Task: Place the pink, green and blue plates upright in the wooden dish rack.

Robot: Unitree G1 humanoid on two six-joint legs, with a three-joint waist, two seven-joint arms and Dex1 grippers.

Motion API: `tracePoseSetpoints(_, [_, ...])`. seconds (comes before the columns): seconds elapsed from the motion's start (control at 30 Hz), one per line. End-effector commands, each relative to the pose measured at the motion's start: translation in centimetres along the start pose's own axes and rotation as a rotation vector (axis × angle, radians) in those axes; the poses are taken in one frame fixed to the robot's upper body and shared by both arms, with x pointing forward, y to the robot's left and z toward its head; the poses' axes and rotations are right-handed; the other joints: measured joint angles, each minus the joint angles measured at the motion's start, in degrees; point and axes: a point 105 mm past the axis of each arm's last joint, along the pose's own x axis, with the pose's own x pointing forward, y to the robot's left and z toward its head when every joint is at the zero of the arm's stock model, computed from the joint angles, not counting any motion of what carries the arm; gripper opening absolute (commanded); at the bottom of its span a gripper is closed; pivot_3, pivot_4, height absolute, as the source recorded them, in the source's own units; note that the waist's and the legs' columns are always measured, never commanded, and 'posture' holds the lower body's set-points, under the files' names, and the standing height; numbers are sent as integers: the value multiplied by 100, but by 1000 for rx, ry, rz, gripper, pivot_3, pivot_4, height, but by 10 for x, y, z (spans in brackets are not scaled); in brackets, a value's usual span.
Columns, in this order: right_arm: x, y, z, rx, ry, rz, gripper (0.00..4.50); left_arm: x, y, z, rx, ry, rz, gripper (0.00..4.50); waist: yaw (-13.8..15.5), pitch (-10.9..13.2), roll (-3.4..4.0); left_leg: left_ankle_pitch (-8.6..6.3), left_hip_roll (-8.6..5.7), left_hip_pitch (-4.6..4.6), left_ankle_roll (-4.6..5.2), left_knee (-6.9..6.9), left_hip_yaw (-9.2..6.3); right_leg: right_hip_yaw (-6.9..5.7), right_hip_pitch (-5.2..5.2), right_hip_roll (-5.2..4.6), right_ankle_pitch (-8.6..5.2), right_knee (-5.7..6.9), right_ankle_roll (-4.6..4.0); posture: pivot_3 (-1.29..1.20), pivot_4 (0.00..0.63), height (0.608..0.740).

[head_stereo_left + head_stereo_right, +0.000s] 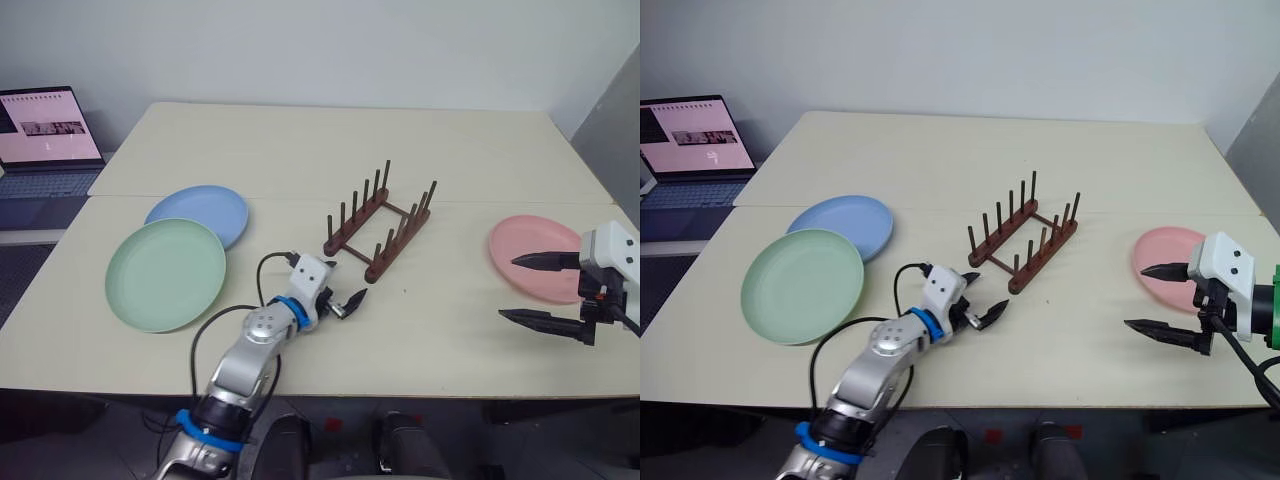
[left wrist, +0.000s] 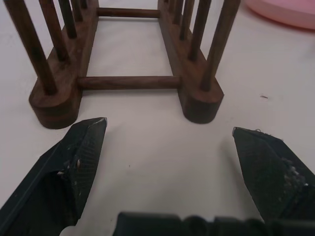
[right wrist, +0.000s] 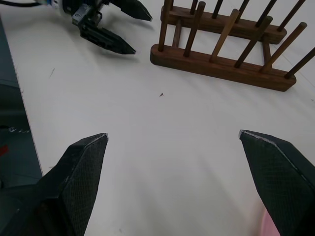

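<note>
Right, the wooden dish rack (image 1: 381, 226) sits mid-table, every slot between its thin upright pegs bare, its two rails running on a diagonal toward one o'clock. No plate is in it yet, so by my reading the job is at its very start.

Just off the rack's near end, at about seven o'clock from it, hangs the left gripper (image 1: 352, 300), fingers spread wide and grasping nothing. The left wrist view looks straight down the lane between the rails, black fingertips (image 2: 81, 147) flanking the end crossbar. That reads like a lining-up, perhaps to steady the rack, though that's only a guess.

Out at three o'clock lies the pink plate (image 1: 533, 256), flat on the table (image 1: 300, 140) near its right edge. The right gripper (image 1: 535, 290) hovers at the plate's near rim, jaws released and empty, pointing back toward the rack. It looks placed to take the pink plate by its edge.

Over at nine o'clock, the green plate (image 1: 165, 274) lies flat, overlapping the near rim of the blue plate (image 1: 200, 212) behind it. Both are well apart from the rack.

Beyond the table's far left corner, an open laptop (image 1: 45, 140) glows.
</note>
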Motion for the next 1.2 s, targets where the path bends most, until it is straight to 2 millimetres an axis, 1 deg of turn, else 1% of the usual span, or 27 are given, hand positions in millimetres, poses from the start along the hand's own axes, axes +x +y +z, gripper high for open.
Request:
tracePoseSetpoints(0.03, [-5,0,11,-29,-24,-18,4467,12,-7,9,-3,-58,-13,4500,-1,0,-1,0,0,-1,0,0,0,0,0,1,1,-1,1,0,150,728])
tracePoseSetpoints(0.1, [-6,0,10,-27,-22,-21,4467,21,-7,11,-21,-73,14,4500,0,0,-1,0,1,-2,0,-1,0,0,-1,3,1,-1,2,0,150,728])
tracePoseSetpoints(0.23, [-7,2,11,-25,-21,-26,4467,37,-13,12,17,-78,17,4500,9,-1,-2,0,-2,-5,1,3,2,-7,0,5,2,0,3,0,150,728])
tracePoseSetpoints(0.4, [-9,2,10,-23,-19,-42,4467,47,-25,13,4,-89,-8,4500,11,-2,-3,0,-4,-10,0,4,1,-6,0,4,4,-4,6,0,150,728])
tracePoseSetpoints(0.47, [-10,2,10,-23,-20,-44,4467,48,-26,13,8,-88,-6,4500,14,-2,-3,0,-4,-12,0,5,0,-9,0,4,4,-4,7,0,150,728])
tracePoseSetpoints(0.57, [-11,3,10,-21,-23,-54,4500,48,-23,10,10,-76,19,3877,24,-3,-4,0,-4,-13,0,5,0,-12,0,4,4,-6,7,0,150,728])
tracePoseSetpoints(0.87, [-12,2,8,-20,-27,-69,4500,44,-12,12,6,-79,57,1032,29,-4,-4,0,-4,-17,1,13,-2,-16,0,3,5,-7,7,0,150,728])
tracePoseSetpoints(1.03, [-13,3,6,-16,-26,-77,4500,30,-2,16,17,-102,27,1006,13,-3,-5,0,-2,-18,1,12,-3,-18,0,6,5,-7,7,0,150,728])
tracePoseSetpoints(1.1, [-16,5,4,-3,-20,-80,4500,21,-1,22,63,-125,-53,1006,-16,-3,-5,0,2,-19,1,8,-2,-15,-4,10,5,-7,7,0,150,728])
tracePoseSetpoints(1.2, [-21,11,0,17,4,-75,4500,5,-8,30,138,-145,-227,1006,-9,-4,-3,0,8,-20,1,-3,-3,-18,-12,18,1,-7,-1,0,150,728])
